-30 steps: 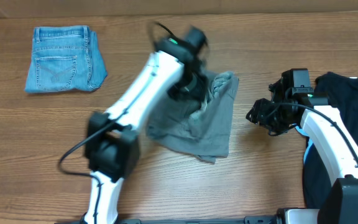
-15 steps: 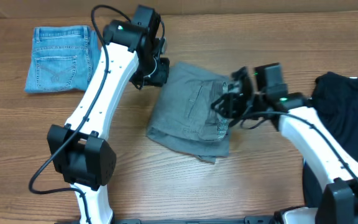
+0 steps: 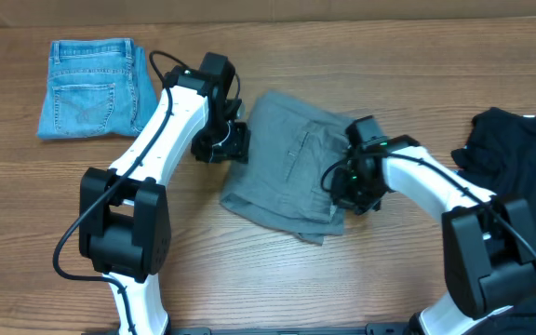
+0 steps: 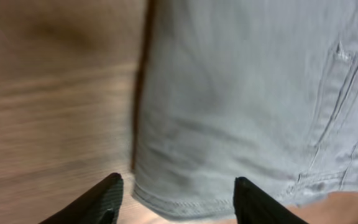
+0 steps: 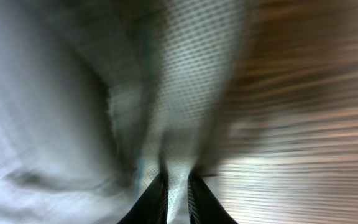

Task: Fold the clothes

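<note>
The grey shorts (image 3: pixel 291 163) lie partly folded in the middle of the table. My left gripper (image 3: pixel 234 142) is open at their left edge; in the left wrist view its fingers (image 4: pixel 176 202) stand either side of the stitched hem (image 4: pixel 191 199) without holding it. My right gripper (image 3: pixel 352 191) is at the shorts' right edge. In the right wrist view its fingers (image 5: pixel 178 196) are slightly open around a pale fold of the grey shorts (image 5: pixel 185 112).
Small light-blue denim shorts (image 3: pixel 96 87) lie folded at the far left. A black garment heap (image 3: pixel 519 158) lies at the right edge. Bare wood table (image 3: pixel 82 214) runs along the front.
My left gripper let go of the shorts and moved left, then down to their left edge. My right arm swung in from the right and came down to the shorts' right edge.
</note>
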{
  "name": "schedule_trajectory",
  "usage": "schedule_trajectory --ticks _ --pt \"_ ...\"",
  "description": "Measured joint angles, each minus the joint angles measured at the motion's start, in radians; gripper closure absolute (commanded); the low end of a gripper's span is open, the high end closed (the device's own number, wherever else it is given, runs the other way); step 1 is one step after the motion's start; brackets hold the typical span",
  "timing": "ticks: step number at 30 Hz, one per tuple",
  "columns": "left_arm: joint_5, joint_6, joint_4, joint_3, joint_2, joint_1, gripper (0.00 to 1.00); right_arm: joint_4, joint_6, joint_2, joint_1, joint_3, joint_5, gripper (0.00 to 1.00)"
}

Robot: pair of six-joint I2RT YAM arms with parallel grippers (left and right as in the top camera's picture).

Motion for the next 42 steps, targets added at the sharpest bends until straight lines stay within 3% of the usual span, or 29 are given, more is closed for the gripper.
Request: schedule_trajectory --ticks 3,5,8,9,15,21,22,24,30,33,37,42 --pt "0.062 0.001 -0.004 -0.043 0.0 0.001 0.46 -0.002 -0.024 0.0 -0.032 0.0 -0.01 0.84" --pt "0.091 0.001 0.006 -0.083 0.0 -0.005 0.54 -0.002 -0.035 0.0 -0.029 0.0 -0.018 0.84" --pt "0.113 0.006 0.048 -0.152 0.0 -0.021 0.91 -0.001 -0.045 0.0 -0.022 0.0 -0.031 0.84" --pt "0.119 0.002 0.077 -0.183 0.0 -0.028 0.96 -0.001 -0.046 0.0 -0.021 0.0 -0.034 0.84" --pt "0.068 -0.061 0.266 -0.314 -0.002 -0.039 0.96 -0.001 -0.053 0.0 -0.021 0.0 -0.063 0.85" --pt "-0.109 -0.171 0.445 -0.301 -0.021 -0.013 0.96 -0.004 -0.059 -0.012 -0.021 0.0 -0.077 0.84" --pt "-0.135 -0.181 0.452 -0.27 -0.014 0.004 0.94 -0.005 -0.06 -0.028 -0.021 0.0 -0.081 0.84" --pt "-0.157 -0.188 0.44 -0.211 -0.006 0.031 0.77 -0.002 -0.062 -0.045 -0.021 0.0 -0.086 0.84" --pt "-0.091 -0.174 0.184 0.096 0.009 0.073 0.39 0.116 -0.126 -0.1 -0.021 0.0 -0.178 0.87" --pt "-0.042 -0.161 0.064 0.169 0.006 0.072 0.33 0.234 -0.142 -0.1 -0.021 0.001 -0.203 0.89" --pt "-0.006 -0.157 -0.06 0.175 0.007 0.07 0.32 0.444 -0.146 -0.1 -0.021 0.002 -0.217 0.89" --pt "0.013 -0.153 -0.153 0.175 0.006 0.07 0.22 0.575 -0.048 -0.096 -0.021 0.004 -0.113 0.89"
